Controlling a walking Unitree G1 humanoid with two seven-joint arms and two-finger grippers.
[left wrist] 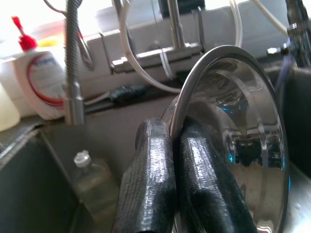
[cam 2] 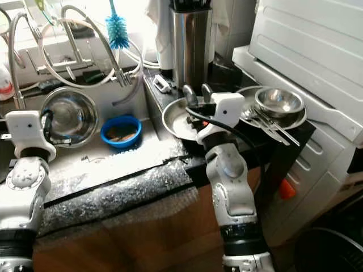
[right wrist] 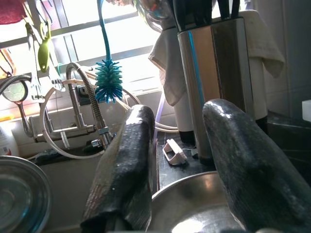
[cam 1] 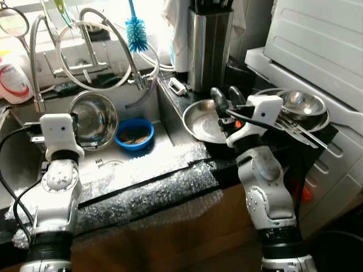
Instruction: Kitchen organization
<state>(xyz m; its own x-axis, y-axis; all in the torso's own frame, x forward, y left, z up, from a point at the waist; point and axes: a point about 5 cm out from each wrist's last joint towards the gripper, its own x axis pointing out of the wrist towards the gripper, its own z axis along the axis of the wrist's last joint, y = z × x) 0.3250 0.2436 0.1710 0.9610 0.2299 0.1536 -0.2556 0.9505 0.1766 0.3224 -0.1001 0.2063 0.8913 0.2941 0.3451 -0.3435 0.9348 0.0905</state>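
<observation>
So I'm standing at the stainless steel sink (cam 1: 164,141) with the dark black counter (cam 1: 187,107) running along its right edge. My left pincer (left wrist: 177,145) is pinching the rim of the big shiny steel mixing bowl (cam 1: 93,118), fingers nearly together with just the metal edge between them. I'm holding the bowl up on its side over the sink basin near the left end, mouth facing roughly toward the right, rim running up and down. My right pincer (right wrist: 187,160) is hanging wide open with nothing in it, just over the near rim of the round shallow steel pan (cam 1: 205,120) sitting at the counter's sink-side edge. Further right, at the counter's far right corner, a smaller steel bowl on a plate (cam 1: 303,105) with cutlery looks already stacked. The small blue plastic bowl (cam 1: 134,134) is sitting in the sink, looking dirty. My guess: we're somewhere midway, with the bowl, the pan and the blue one left.
</observation>
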